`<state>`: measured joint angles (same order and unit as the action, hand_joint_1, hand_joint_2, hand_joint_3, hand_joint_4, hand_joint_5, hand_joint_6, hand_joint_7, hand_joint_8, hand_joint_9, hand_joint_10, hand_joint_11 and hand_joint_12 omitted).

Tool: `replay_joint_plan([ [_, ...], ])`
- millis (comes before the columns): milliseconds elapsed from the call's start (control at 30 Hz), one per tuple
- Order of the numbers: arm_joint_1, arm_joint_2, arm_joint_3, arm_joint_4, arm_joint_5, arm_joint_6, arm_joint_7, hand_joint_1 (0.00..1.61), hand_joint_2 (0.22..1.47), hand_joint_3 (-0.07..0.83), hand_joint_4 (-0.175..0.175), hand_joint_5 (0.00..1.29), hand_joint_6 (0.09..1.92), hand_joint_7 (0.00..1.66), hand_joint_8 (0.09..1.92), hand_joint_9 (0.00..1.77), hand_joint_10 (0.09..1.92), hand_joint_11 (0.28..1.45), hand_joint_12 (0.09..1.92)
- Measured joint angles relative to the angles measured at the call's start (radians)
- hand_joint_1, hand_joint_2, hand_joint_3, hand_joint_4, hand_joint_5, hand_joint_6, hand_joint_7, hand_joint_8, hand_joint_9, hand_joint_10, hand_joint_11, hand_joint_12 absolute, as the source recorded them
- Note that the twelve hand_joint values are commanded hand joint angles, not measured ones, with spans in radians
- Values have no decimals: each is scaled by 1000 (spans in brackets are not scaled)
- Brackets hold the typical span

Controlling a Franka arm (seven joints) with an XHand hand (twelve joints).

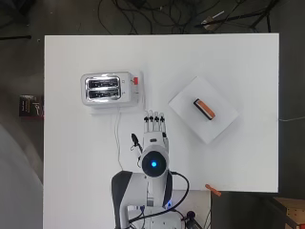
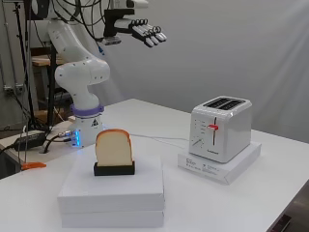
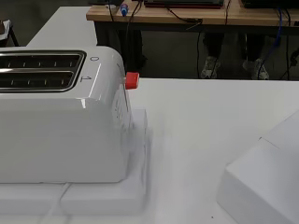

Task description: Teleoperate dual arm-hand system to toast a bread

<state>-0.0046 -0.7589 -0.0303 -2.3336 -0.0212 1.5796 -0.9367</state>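
Observation:
A white toaster [image 1: 107, 88] with two empty slots and a red lever [image 1: 136, 81] stands on a flat white box at the table's left; it also shows in the side view [image 2: 219, 127] and close up in the wrist view [image 3: 60, 116]. A slice of bread [image 2: 114, 147] stands upright in a black holder [image 2: 114, 168] on a stack of white boxes [image 1: 204, 109]; from above it appears as an orange-edged strip [image 1: 204, 109]. My hand [image 1: 155, 125] hovers high above the table between toaster and bread, fingers straight and empty [image 2: 147, 32].
The toaster's white cable [image 1: 117, 138] runs down the table toward the arm's base. An orange object [image 1: 213, 190] lies at the table's near edge. Bare table surface lies between toaster and boxes [image 1: 157, 71].

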Motion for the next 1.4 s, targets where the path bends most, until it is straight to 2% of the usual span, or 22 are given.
replay_joint_plan([
  [100,-7,40,-65,39,-31,-20,-36,151,1190,-4,-53,320,87,296,87,393,87,426,87],
  [200,-15,106,-90,99,-65,-63,-15,143,1179,-4,-17,364,87,392,87,567,87,508,87],
  [400,-37,331,-158,222,-128,-150,39,87,1139,-7,10,428,87,488,87,592,87,461,87],
  [567,-58,464,-257,255,-167,-107,149,11,1150,0,37,499,87,604,87,692,87,507,87],
  [733,-84,659,-300,341,-155,-55,148,0,1132,-2,53,544,87,705,87,798,87,554,87],
  [967,-126,887,-326,493,-116,-9,16,40,1069,-21,72,562,87,678,87,771,87,537,87],
  [1100,-145,898,-350,476,-80,21,-129,167,956,-20,73,479,87,513,87,582,87,468,87],
  [1233,-164,889,-378,422,-26,53,-293,206,935,-14,53,404,87,458,87,532,87,452,87],
  [1400,-176,902,-398,403,-8,51,-323,223,956,0,23,397,87,465,87,544,87,457,87],
])
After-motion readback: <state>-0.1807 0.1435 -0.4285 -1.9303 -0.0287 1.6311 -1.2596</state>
